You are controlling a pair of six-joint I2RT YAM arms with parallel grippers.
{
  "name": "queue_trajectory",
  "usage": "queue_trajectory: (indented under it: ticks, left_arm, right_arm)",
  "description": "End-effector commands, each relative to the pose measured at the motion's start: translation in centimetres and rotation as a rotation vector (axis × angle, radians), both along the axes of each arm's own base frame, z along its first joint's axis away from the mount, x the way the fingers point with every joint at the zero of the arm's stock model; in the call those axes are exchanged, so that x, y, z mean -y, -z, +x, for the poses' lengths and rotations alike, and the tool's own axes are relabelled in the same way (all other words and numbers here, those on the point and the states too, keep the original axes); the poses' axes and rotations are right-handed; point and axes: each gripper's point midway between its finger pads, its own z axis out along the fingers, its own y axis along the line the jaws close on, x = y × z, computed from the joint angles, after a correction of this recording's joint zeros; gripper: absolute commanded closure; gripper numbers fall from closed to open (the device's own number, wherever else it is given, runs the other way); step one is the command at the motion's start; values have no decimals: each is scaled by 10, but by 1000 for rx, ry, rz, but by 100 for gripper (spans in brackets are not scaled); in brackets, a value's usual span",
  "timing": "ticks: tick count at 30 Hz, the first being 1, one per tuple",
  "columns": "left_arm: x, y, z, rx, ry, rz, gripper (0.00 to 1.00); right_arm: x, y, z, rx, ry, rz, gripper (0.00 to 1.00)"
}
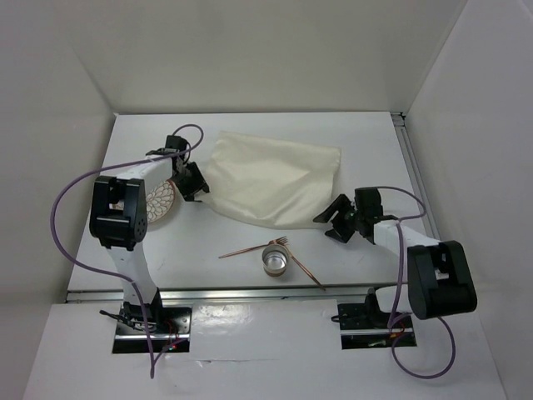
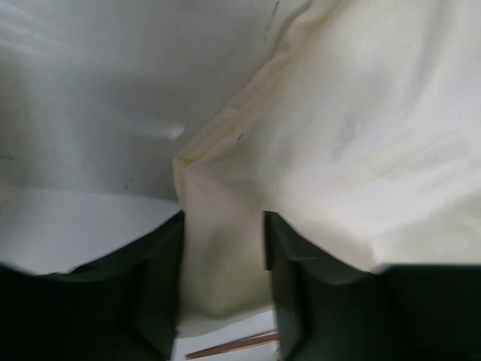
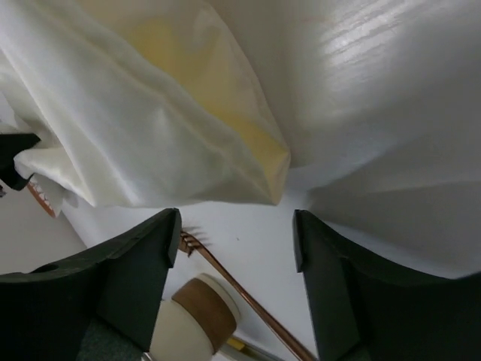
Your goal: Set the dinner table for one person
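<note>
straddling cloth (image 2: 361,135), left gripper (image 2: 222,222) seemingly open

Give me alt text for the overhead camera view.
A rumpled cream cloth lies on the white dinner table, with the left claw at its left corner and the right claw near its right edge. Nearer sit a metal cup and copper cutlery; a patterned plate is left of the cloth.

Bright, even overhead light fills the white counter (image 1: 250,283); shadows are faint and soft. Glare streaks the surface ahead of the right pincer (image 3: 237,226). Around the left pincer (image 2: 222,226) everything blurs, its dark fingers (image 2: 113,301) out of focus.
</note>
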Motion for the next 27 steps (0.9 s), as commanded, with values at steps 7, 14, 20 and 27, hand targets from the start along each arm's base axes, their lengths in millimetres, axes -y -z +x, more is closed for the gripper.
queue_trajectory:
  ticks: [7,14,20,27]
  left_arm:
    - [3,-16,25,56,19,-24,100]
    - [7,-87,74,211,55,-133,100]
    - [-4,-260,143,603,101,-233,100]
    - [-13,-320,125,758,98,-300,100]
  right_arm:
    - [0,8,40,95,117,-74,74]
    - [15,-59,146,258,107,-161,100]
    - [33,-252,256,656,85,-185,100]
    - [28,-315,221,780,54,-161,100]
